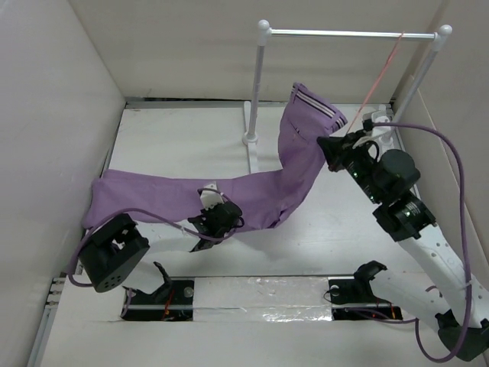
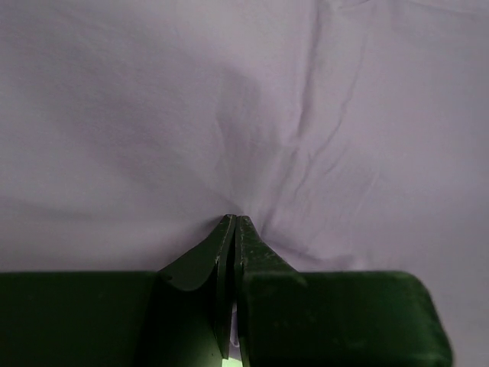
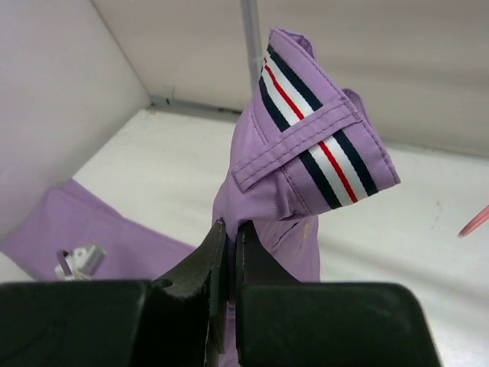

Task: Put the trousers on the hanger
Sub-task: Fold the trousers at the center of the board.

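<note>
Trousers (image 1: 294,164) stretch between left end effector (image 2: 233,219) and right end effector (image 3: 231,224), both clamped on them.

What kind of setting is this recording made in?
Likely a lab robot test cell, not a home: plain white panel walls box in a white table, and a white two-post rail stand with silver bar stands as a prop.

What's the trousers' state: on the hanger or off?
Off. Right gripper holds the trousers up near the waistband, left gripper pinches a leg; the hanger hangs beside them from the rail.
</note>
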{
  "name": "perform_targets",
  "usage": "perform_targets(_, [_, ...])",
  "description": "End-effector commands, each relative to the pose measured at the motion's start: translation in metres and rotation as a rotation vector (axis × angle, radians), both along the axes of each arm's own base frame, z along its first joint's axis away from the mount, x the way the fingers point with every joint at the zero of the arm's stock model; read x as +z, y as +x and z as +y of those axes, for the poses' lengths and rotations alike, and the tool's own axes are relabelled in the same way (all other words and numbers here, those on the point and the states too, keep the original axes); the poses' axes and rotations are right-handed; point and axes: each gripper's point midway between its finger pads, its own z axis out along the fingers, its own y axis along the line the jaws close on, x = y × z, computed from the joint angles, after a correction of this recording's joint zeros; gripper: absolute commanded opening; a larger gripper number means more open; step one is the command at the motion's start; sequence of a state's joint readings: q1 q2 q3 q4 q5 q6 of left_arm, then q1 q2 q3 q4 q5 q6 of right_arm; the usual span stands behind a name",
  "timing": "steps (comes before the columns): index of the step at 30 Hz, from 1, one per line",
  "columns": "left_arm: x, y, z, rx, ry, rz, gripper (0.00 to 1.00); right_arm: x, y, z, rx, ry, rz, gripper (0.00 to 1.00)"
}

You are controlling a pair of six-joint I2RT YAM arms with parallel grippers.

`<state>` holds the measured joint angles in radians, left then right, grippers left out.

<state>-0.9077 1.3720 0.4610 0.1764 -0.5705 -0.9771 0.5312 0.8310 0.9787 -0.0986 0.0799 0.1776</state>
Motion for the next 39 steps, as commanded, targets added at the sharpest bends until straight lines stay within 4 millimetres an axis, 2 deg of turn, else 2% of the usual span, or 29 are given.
perform_targets(1, [-0.011, -0.010, -0.020, -0.044, -0.009, 0.035, 0.00, 0.089, -0.016, -0.023, -0.057, 0.046, -0.206, 0.00])
perform_targets(2, [-0.012, -0.008, -0.030, -0.057, -0.004, 0.039, 0.00, 0.109, -0.022, -0.029, -0.064, 0.053, -0.241, 0.00])
perform_targets(7, [-0.003, 0.000, -0.100, -0.171, -0.049, 0.016, 0.00, 0.137, -0.034, -0.042, -0.078, 0.022, -0.284, 0.00])
perform_targets(8, [0.002, 0.008, -0.125, -0.200, -0.063, 0.001, 0.00, 0.141, -0.036, -0.043, -0.076, 0.018, -0.292, 0.00])
perform_targets(10, [0.007, 0.012, -0.155, -0.254, -0.084, 0.001, 0.00, 0.155, -0.044, -0.049, -0.081, 0.015, -0.315, 0.00])
perform_targets(11, [0.027, 0.018, -0.186, -0.287, -0.129, -0.030, 0.00, 0.159, -0.045, -0.050, -0.082, 0.013, -0.319, 0.00])
perform_targets(12, [0.016, 0.018, -0.194, -0.307, -0.094, -0.021, 0.00, 0.160, -0.045, -0.050, -0.079, 0.001, -0.318, 0.00])
perform_targets(13, [0.018, 0.022, -0.204, -0.315, -0.100, -0.025, 0.00, 0.170, -0.048, -0.053, -0.084, 0.000, -0.335, 0.00])
perform_targets(14, [0.032, 0.025, -0.224, -0.338, -0.133, -0.043, 0.00, 0.173, -0.049, -0.051, -0.073, -0.008, -0.337, 0.00])
perform_targets(15, [0.030, 0.025, -0.229, -0.352, -0.132, -0.035, 0.00, 0.169, -0.043, -0.048, -0.067, -0.021, -0.316, 0.00])
perform_targets(17, [0.050, 0.028, -0.232, -0.359, -0.152, -0.072, 0.00, 0.172, -0.040, -0.045, -0.059, -0.031, -0.317, 0.00])
perform_targets(18, [0.057, 0.033, -0.226, -0.344, -0.152, -0.092, 0.00, 0.168, -0.033, -0.041, -0.060, -0.062, -0.311, 0.00])
perform_targets(19, [0.063, 0.036, -0.219, -0.342, -0.154, -0.100, 0.13, 0.166, -0.029, -0.038, -0.052, -0.070, -0.306, 0.00])
perform_targets(20, [0.061, 0.037, -0.206, -0.336, -0.147, -0.094, 0.18, 0.165, -0.027, -0.033, -0.031, -0.076, -0.304, 0.00])
perform_targets(21, [0.084, 0.047, -0.193, -0.317, -0.187, -0.118, 0.22, 0.163, -0.024, -0.031, -0.027, -0.080, -0.301, 0.00])
perform_targets(22, [0.094, 0.051, -0.181, -0.305, -0.192, -0.133, 0.28, 0.159, -0.017, -0.027, -0.024, -0.087, -0.293, 0.00])
perform_targets(23, [0.091, 0.051, -0.161, -0.292, -0.168, -0.133, 0.33, 0.157, -0.016, -0.018, 0.022, -0.093, -0.297, 0.00])
perform_targets(24, [0.121, 0.061, -0.139, -0.250, -0.200, -0.180, 0.34, 0.158, -0.013, -0.017, 0.025, -0.098, -0.300, 0.00])
perform_targets(26, [0.130, 0.062, -0.104, -0.218, -0.192, -0.197, 0.34, 0.153, -0.002, -0.007, 0.053, -0.124, -0.287, 0.00])
perform_targets(27, [0.161, 0.059, -0.087, -0.209, -0.239, -0.241, 0.34, 0.155, -0.001, -0.003, 0.069, -0.135, -0.293, 0.00])
perform_targets(29, [0.179, 0.067, -0.047, -0.155, -0.252, -0.277, 0.34, 0.148, 0.011, 0.010, 0.104, -0.153, -0.268, 0.00])
perform_targets(30, [0.210, 0.059, -0.029, -0.147, -0.281, -0.337, 0.34, 0.149, 0.011, 0.019, 0.131, -0.147, -0.273, 0.00])
perform_targets(31, [0.224, 0.057, -0.014, -0.126, -0.286, -0.368, 0.34, 0.149, 0.007, 0.034, 0.175, -0.143, -0.276, 0.00])
perform_targets(32, [0.257, 0.053, 0.011, -0.080, -0.324, -0.448, 0.34, 0.142, 0.012, 0.047, 0.193, -0.144, -0.258, 0.00])
perform_targets(34, [0.279, 0.044, 0.037, -0.045, -0.317, -0.491, 0.34, 0.143, 0.013, 0.067, 0.214, -0.132, -0.262, 0.00])
perform_targets(35, [0.288, 0.042, 0.055, -0.009, -0.307, -0.514, 0.37, 0.141, 0.004, 0.089, 0.264, -0.127, -0.259, 0.00])
perform_targets(37, [0.319, 0.024, 0.081, 0.031, -0.318, -0.582, 0.38, 0.124, 0.011, 0.125, 0.305, -0.139, -0.221, 0.00])
perform_targets(38, [0.339, 0.013, 0.097, 0.057, -0.330, -0.632, 0.39, 0.124, 0.000, 0.149, 0.342, -0.130, -0.220, 0.00])
perform_targets(39, [0.346, 0.007, 0.104, 0.071, -0.327, -0.652, 0.39, 0.105, 0.010, 0.175, 0.355, -0.148, -0.189, 0.00])
